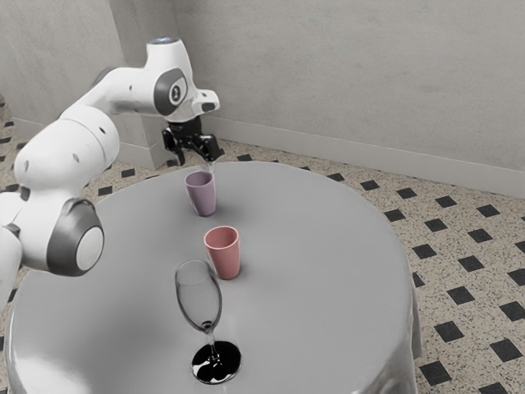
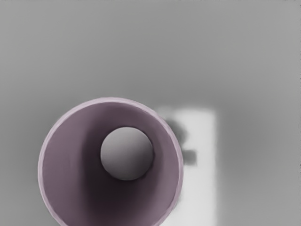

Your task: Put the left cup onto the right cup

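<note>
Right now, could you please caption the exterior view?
Franka gripper hovers above the purple cup; pink cup and wine glass nearby.

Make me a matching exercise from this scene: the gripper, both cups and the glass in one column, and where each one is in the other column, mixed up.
Things:
1. gripper
2. purple cup
3. pink cup
4. glass

Places:
A. on the table, between the other two vessels
B. nearest the exterior camera
C. in the air, over a cup
D. straight under the gripper

Pairs: 1-C, 2-D, 3-A, 4-B
</note>
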Available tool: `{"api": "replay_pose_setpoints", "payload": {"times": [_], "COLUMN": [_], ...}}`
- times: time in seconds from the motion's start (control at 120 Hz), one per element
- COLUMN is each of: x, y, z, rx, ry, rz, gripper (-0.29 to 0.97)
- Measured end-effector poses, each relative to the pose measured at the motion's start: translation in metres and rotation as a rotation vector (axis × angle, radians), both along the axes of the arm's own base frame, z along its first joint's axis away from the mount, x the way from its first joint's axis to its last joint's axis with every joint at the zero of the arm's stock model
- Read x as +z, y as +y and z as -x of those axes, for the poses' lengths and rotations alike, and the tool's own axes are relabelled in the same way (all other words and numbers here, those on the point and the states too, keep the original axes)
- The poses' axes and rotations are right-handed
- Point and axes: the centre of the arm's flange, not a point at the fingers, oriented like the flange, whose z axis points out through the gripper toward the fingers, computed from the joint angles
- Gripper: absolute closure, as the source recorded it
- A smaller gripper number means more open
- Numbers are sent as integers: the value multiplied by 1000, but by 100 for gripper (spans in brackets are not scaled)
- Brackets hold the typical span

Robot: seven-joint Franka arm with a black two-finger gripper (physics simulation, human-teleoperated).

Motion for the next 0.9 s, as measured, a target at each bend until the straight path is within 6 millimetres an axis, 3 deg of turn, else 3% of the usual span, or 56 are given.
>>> {"api": "replay_pose_setpoints", "payload": {"times": [0.392, 0.633, 0.9], "x": [-58, -83, -88], "y": [-5, -7, -2], "z": [-21, -21, -18], "rx": [-15, -15, -10], "ry": [-89, -73, -52], "rz": [13, 37, 28], "gripper": [0, 1, 57]}}
